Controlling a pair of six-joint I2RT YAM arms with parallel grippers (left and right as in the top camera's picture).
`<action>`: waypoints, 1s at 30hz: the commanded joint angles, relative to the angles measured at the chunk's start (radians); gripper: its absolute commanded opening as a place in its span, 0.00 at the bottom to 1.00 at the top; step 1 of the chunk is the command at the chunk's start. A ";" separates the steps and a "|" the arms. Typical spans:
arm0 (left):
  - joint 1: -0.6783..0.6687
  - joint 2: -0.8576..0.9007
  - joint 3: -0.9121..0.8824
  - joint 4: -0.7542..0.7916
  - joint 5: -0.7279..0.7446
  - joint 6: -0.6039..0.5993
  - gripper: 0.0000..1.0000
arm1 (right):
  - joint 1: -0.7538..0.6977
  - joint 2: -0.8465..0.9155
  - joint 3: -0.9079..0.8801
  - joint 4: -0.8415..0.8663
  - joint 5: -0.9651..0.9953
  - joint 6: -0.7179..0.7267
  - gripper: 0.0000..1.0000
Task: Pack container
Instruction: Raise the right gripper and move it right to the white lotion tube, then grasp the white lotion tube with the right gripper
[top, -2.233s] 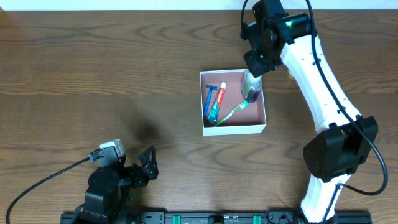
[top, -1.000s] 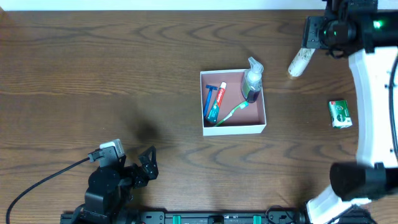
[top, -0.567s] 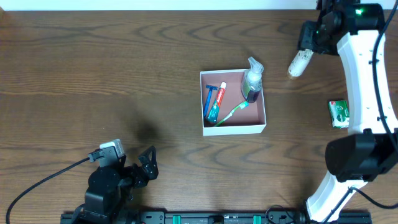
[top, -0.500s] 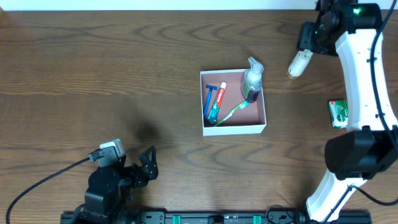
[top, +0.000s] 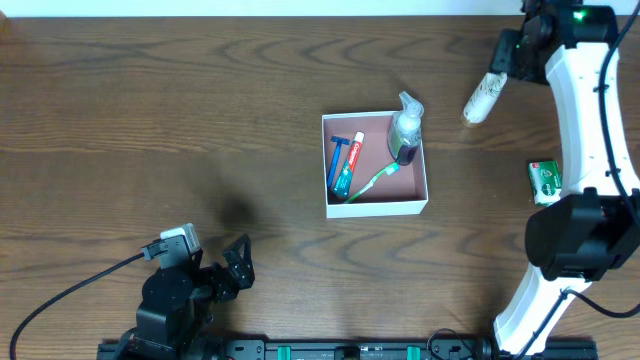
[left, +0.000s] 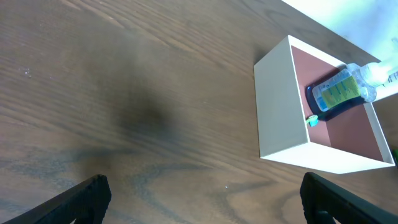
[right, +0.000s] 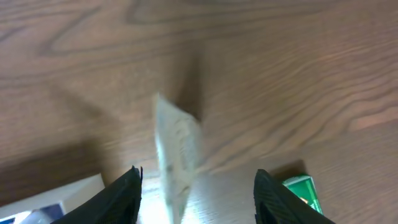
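Note:
The container (top: 377, 207), a square white box with a pinkish-brown inside, sits mid-table. It holds a blue razor (top: 337, 155), a toothpaste tube (top: 348, 170), a green toothbrush (top: 372, 184) and a pump bottle (top: 405, 130). It also shows in the left wrist view (left: 283, 112). A cream tube (top: 482, 98) stands upright on the table to its right. My right gripper (top: 508, 55) is open over the tube's top. In the right wrist view the tube (right: 177, 158) sits between the open fingers (right: 196, 183), blurred. My left gripper (top: 238, 262) is open and empty at the front left (left: 205, 190).
A small green box (top: 545, 182) lies on the table at the far right, also in the right wrist view (right: 303, 193). The white right arm reaches along the right side. A white corner of the container shows at the bottom left of the right wrist view.
My right gripper has let go of the pump bottle in the container and swung to the far right, over the cream tube. The left arm has not moved.

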 joint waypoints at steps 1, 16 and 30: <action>0.005 -0.004 0.004 0.000 -0.005 0.002 0.98 | -0.017 0.017 -0.011 0.008 -0.034 0.016 0.56; 0.005 -0.004 0.004 0.000 -0.005 0.002 0.98 | -0.010 0.081 -0.013 0.034 -0.083 0.005 0.54; 0.005 -0.004 0.004 0.000 -0.005 0.002 0.98 | -0.011 0.111 -0.013 0.045 -0.083 0.005 0.02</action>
